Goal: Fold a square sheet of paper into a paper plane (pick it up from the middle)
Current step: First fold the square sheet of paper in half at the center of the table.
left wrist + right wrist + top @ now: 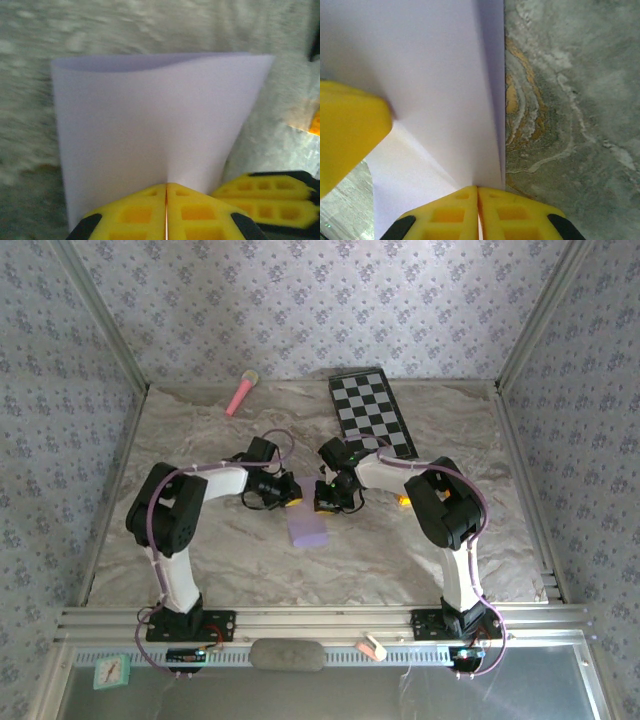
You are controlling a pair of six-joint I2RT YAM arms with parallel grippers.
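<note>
Left end effector (166, 194) presses and slides along the paper while right end effector (478, 195) pinches it.

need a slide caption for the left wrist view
Left gripper shut and pressing on the pale lilac square sheet of paper, which bows open over the marbled table.

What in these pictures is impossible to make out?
- Top view: left gripper and right gripper cover parts of the paper's left and right sides; creases too small to see.
- Left wrist view: table is blurred.
- Right wrist view: paper runs off the top edge, full shape unknown.
- Top view: small square item by the front rail, too tiny to identify.
</note>
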